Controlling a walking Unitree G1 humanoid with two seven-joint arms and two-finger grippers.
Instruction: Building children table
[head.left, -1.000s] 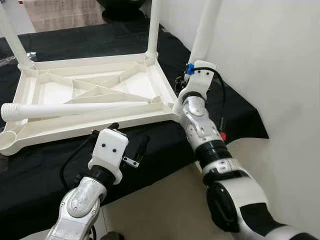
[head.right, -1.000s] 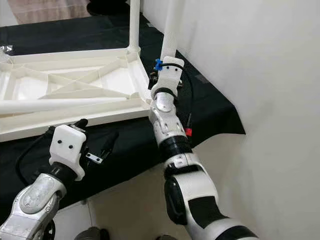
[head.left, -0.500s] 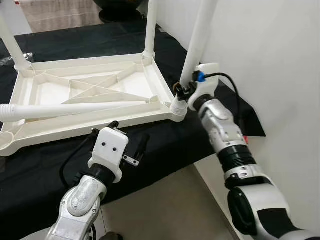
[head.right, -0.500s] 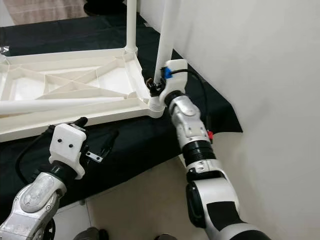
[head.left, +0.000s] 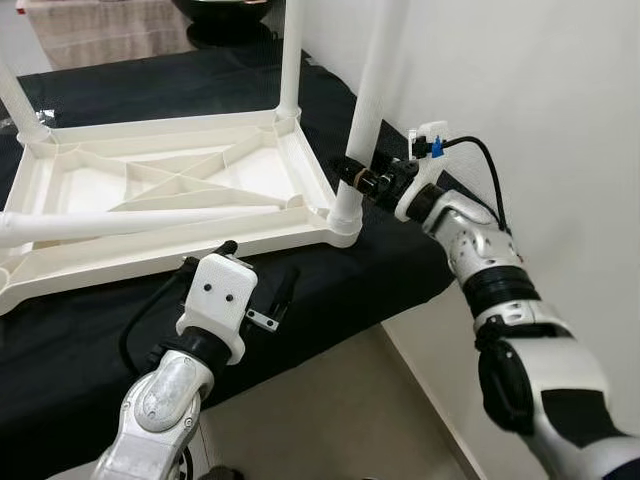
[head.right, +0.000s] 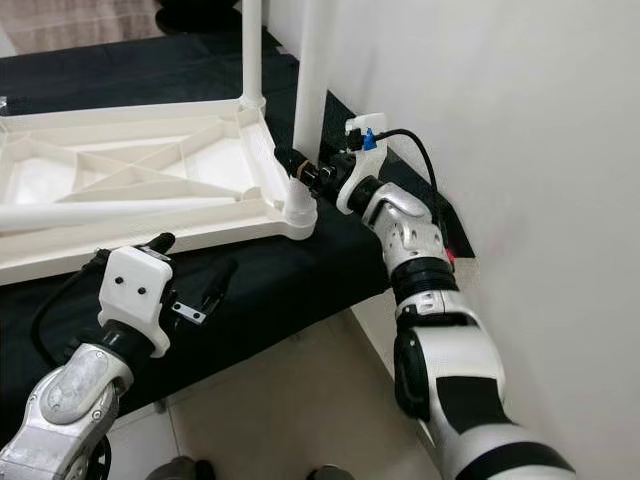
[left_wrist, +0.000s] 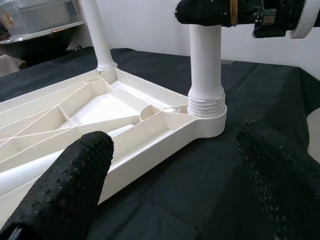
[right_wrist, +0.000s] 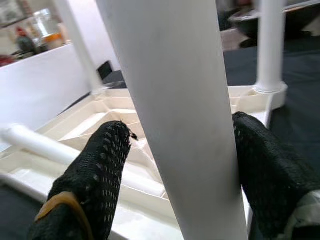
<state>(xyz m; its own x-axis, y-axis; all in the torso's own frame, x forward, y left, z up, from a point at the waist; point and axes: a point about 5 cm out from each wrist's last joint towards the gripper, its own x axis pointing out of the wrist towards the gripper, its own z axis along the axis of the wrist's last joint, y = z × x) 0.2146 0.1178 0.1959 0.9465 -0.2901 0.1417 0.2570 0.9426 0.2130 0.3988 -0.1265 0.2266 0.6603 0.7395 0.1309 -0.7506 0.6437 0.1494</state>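
The upturned tabletop (head.left: 180, 190) lies on black cloth (head.left: 330, 290) with three legs upright and one loose leg (head.left: 130, 220) across it. Right gripper (head.left: 362, 180) is open around the 3 o'clock corner leg (head.left: 365, 120); left gripper (head.left: 258, 285), fingers spread, hovers at 6.

Head cameras look steeply down on the upturned white tabletop (head.left: 170, 190) and black cloth (head.left: 330, 290). The left wrist camera sits low, facing the corner leg (left_wrist: 206, 65); the right wrist camera views that leg at close range.
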